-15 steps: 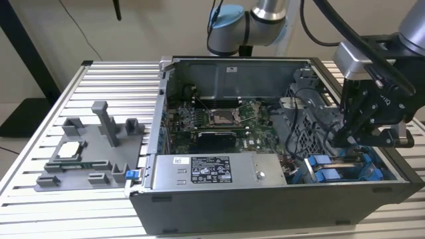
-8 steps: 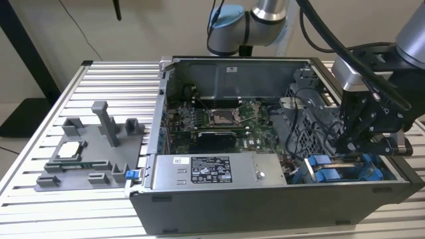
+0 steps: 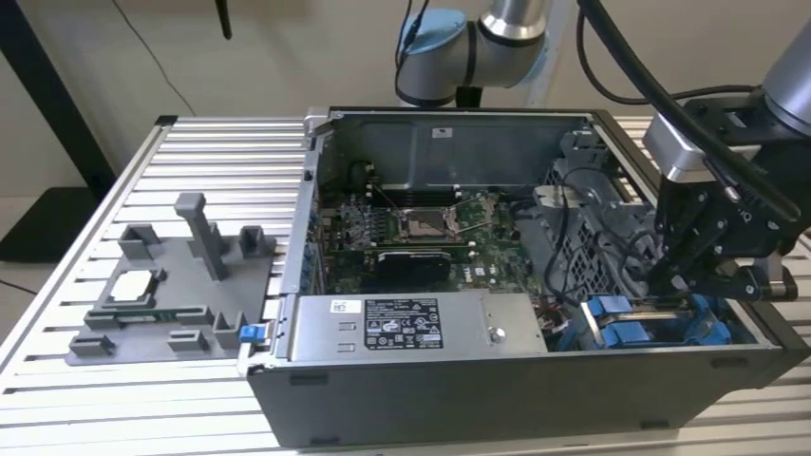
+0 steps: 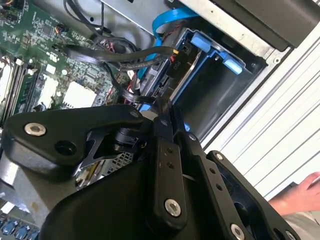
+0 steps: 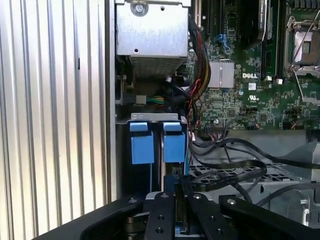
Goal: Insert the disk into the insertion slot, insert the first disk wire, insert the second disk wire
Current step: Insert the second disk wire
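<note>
One open computer case (image 3: 507,380) sits on a ribbed metal desk (image 3: 190,152). One arm reaches in from the exterior view's right, its tool (image 3: 671,280) lowered into the case's near corner on that side, just above the blue parts.

Tool state: in the first wrist view the tool (image 5: 176,187) has its two fingers (image 5: 161,215) drawn close together, tips nearly meeting over a dark connector; whether it is actually gripped, cannot tell. In the second wrist view the tool (image 4: 162,112) points at the same connector end among the black cables.

Insertion slot (image 5: 122,150): grey sheet-metal cage at the case edge, beside the desk ribs. Two blue latch tabs (image 5: 142,142) show side by side at its mouth in the first wrist view; two also in the second wrist view (image 4: 201,41).

Disk (image 5: 167,172): its blue carrier frame appears seated in the slot, directly below the tool; only an edge visible, label hidden. In the exterior view the blue frame (image 3: 647,332) lies under the tool.

One flat blue cable (image 4: 170,17) curves over the cage. Several black cables (image 5: 235,160) cross beside it.

One motherboard (image 3: 419,237), with one open processor socket (image 3: 424,223). One grey labelled power-supply box (image 3: 405,328) along the near wall.

One grey fixture tray (image 3: 165,294) on the desk at the exterior view's left, one small blue piece (image 3: 250,333) at its corner.

One person's hand (image 4: 300,192) at the edge of the second wrist view.
</note>
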Motion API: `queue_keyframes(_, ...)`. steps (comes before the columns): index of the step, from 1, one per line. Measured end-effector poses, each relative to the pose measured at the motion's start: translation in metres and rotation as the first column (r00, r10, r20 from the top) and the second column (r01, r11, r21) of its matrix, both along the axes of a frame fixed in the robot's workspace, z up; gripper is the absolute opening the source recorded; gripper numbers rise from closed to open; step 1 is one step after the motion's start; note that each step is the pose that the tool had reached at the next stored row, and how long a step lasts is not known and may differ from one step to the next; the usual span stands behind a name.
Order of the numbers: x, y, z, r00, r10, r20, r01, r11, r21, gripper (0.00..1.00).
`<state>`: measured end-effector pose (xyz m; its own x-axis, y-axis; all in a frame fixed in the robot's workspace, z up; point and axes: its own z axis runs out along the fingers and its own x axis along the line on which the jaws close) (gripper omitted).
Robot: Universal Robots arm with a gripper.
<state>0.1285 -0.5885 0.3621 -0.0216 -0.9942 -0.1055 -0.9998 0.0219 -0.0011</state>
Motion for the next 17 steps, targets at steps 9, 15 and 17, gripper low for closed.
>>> queue_keyframes(9,0.0028,0.0003,-0.0020,1.0000,0.007,0.0030,-0.007,1.0000,0.0001,0.00)
queue_keyframes(15,0.0048,0.0022,-0.0054,1.0000,0.009,0.0030,-0.009,1.0000,-0.0002,0.00)
queue_keyframes(17,0.0055,0.0028,-0.0080,1.0000,0.009,0.0030,-0.009,1.0000,-0.0003,0.00)
